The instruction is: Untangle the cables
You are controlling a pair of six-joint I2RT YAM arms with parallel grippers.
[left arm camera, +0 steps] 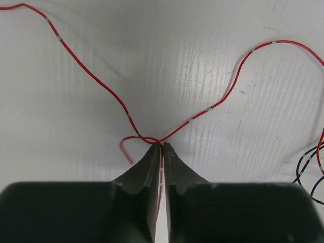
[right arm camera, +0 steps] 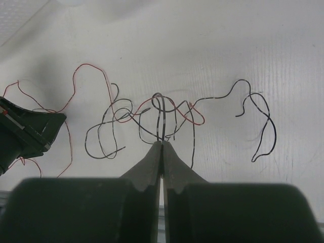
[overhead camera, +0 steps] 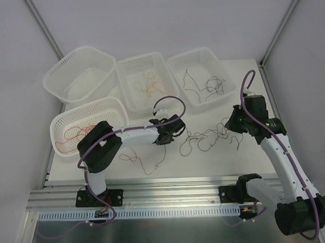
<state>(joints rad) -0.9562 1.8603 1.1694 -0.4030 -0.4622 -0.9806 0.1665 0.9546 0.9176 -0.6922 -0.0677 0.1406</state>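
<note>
The cables are a loose tangle of thin black and red wires [overhead camera: 207,138] on the white table between my arms. It shows in the right wrist view [right arm camera: 126,119]. My left gripper [overhead camera: 179,127] is shut on a red wire [left arm camera: 101,86] that runs between its fingers [left arm camera: 152,167] and spreads out left and right in front of them. My right gripper [overhead camera: 231,123] is shut on a black wire loop [right arm camera: 159,114] at the tangle's middle, its tips [right arm camera: 162,144] pressed together. Another red wire [overhead camera: 148,161] trails toward the table's front.
Four white baskets stand at the back and left: an empty one [overhead camera: 57,86], one with orange and red wires [overhead camera: 130,104], one with black wires [overhead camera: 178,93], one with red wires [overhead camera: 58,127]. My left gripper shows in the right wrist view [right arm camera: 30,132].
</note>
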